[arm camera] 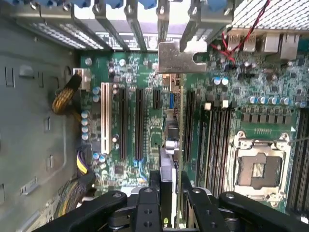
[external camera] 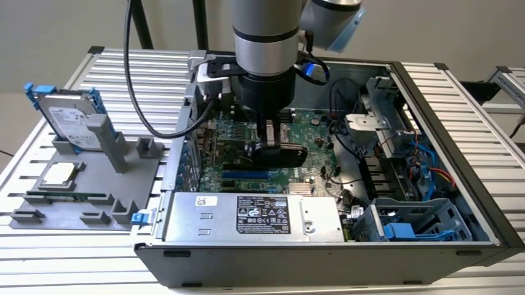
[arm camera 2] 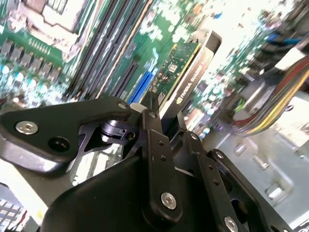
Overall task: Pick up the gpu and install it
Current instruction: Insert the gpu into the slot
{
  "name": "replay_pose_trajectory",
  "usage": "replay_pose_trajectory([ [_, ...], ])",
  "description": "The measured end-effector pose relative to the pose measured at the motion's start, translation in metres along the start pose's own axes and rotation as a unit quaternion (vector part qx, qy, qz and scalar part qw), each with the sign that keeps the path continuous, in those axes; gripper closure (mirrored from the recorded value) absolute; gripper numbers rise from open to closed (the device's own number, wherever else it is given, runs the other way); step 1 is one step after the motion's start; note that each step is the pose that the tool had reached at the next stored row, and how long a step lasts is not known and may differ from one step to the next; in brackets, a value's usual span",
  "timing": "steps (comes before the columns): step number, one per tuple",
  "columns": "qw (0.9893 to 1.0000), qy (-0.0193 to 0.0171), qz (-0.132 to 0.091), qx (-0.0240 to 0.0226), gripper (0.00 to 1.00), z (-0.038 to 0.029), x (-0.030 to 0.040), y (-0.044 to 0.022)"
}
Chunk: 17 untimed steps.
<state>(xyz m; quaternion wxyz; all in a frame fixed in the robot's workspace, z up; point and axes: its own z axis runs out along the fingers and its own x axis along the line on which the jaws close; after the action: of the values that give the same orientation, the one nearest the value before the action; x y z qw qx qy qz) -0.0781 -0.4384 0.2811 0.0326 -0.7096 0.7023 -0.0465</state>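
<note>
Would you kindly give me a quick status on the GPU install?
Gripper shut on the gpu, held edge-on over the motherboard inside the open case. Silver bracket near the rear slot openings. Nothing seen blocking the slots.

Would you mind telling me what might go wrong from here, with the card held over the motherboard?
1. The gpu hangs edge-down between the fingers above the motherboard; if it is not lined up with a slot, pressing might damage card or slot.
2. Its silver end bracket sits close to the rear slot frame and might catch there.
3. Cables lie near the card and might snag.
</note>
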Motion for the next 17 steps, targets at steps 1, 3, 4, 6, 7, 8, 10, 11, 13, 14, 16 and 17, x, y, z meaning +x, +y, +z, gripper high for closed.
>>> replay_pose_trajectory([
  [1,1.0,0.0009,0.0,0.0059,1.0,0.0002,0.0,0.0],
  [3,0.9998,0.0018,-0.002,0.018,1.0,0.0004,-0.0001,0.0],
  [4,0.9998,0.0018,-0.002,0.0186,1.0,0.0005,-0.0002,0.0],
  [6,0.9998,0.0018,-0.002,0.0186,1.0,0.0005,-0.0002,0.0],
  [7,0.9998,0.0019,-0.002,0.0186,1.0,0.0006,-0.0002,0.0001],
  [8,0.9998,0.0018,-0.002,0.0186,1.0,0.0008,-0.0008,0.0012],
  [10,0.9998,0.0019,-0.002,0.0206,1.0,0.0013,-0.0026,0.006],
  [11,0.9998,0.0019,-0.002,0.0222,1.0,0.0019,-0.0034,0.008],
  [13,0.9997,0.0022,-0.002,0.0243,1.0,0.0046,-0.0044,0.0108],
  [14,0.9997,0.0023,-0.002,0.0252,1.0,0.0062,-0.0048,0.0124],
  [16,0.9996,0.0023,-0.002,0.0282,1.0,0.008,-0.0062,0.0173],
  [17,0.9996,0.0024,-0.002,0.0291,1.0,0.0086,-0.0065,0.0192],
])
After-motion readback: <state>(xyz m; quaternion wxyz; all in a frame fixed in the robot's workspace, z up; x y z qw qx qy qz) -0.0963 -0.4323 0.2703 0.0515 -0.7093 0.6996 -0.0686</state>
